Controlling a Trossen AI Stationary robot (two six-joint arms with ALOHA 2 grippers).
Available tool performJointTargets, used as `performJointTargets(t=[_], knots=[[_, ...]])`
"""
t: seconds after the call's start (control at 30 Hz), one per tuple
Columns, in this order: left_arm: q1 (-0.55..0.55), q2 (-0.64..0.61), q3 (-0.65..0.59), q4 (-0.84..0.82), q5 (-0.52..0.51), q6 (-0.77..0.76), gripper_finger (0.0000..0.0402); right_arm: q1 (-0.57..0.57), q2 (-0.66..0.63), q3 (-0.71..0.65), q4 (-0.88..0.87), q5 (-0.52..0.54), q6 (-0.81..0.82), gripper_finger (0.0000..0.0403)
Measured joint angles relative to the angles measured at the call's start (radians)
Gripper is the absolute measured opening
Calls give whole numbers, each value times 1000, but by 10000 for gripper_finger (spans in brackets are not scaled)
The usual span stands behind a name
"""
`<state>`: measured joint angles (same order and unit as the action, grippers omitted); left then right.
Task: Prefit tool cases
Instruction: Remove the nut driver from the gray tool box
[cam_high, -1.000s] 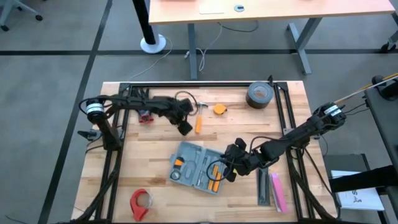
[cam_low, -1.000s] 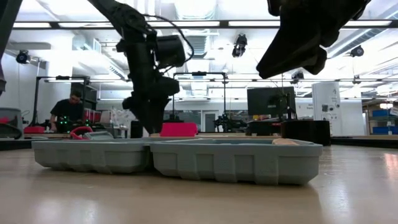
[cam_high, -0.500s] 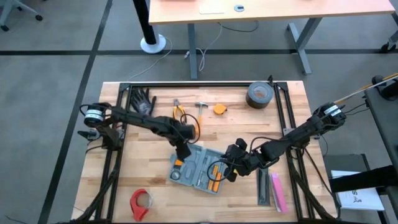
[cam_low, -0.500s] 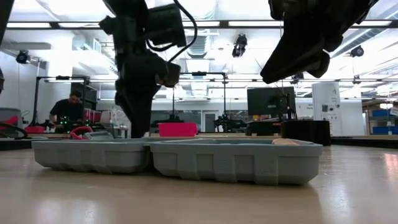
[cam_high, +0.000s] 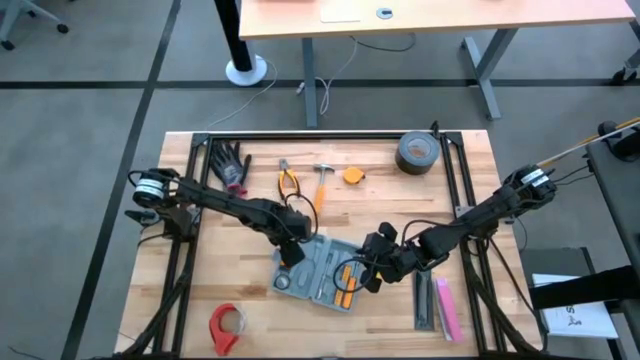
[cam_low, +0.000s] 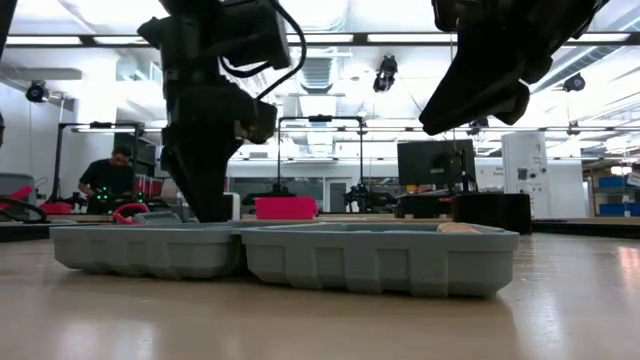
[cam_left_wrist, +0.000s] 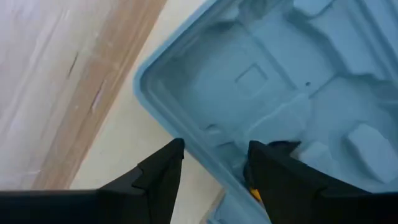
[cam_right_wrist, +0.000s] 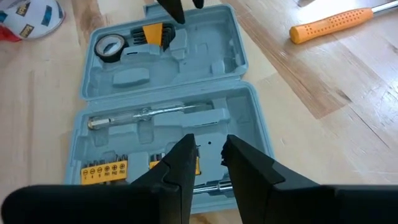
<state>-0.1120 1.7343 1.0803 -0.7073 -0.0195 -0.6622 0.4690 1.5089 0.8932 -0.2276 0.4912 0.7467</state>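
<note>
The tool case (cam_high: 318, 268) lies open just below the centre of the high view on the pale, planked wooden table (cam_high: 400, 200), a flat blue-grey moulded plastic shell with two hinged halves. Its long axis runs diagonally, from left of centre down toward lower right. The recessed tray holds a small roll of tape (cam_right_wrist: 109, 46), a screwdriver (cam_right_wrist: 146, 112) and yellow bit holders (cam_right_wrist: 104, 169). The left gripper (cam_high: 291, 250) hangs over the case's upper-left half, its matte black fingers (cam_left_wrist: 163, 171) parted and empty, straddling the case's rim. The right gripper (cam_high: 364, 277) hovers at the case's right edge, its fingers (cam_right_wrist: 180, 163) a narrow gap apart, gripping nothing.
</note>
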Motion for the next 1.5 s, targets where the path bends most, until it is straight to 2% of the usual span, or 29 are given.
performJointTargets(t=[0.1, 0.23, 0.57, 0.8, 1.23, 1.5], knots=[[-3, 1, -13, -12, -68, -2, 184, 0, 0, 0, 0, 0, -2, 73], [-2, 1, -11, -6, -84, -19, 177, 0, 0, 0, 0, 0, -6, 65], [-36, 1, -12, -17, 9, -93, 176, 0, 0, 0, 1, 0, -6, 63], [-102, 1, -12, -19, 21, -157, 170, 0, 0, 0, 0, 0, -6, 73], [-230, 1, -12, -8, 59, -316, 166, 0, 0, 0, 0, -1, -33, 53], [-251, 2, 15, 28, 78, -275, 166, 0, 0, 0, -3, -28, -67, 71]])
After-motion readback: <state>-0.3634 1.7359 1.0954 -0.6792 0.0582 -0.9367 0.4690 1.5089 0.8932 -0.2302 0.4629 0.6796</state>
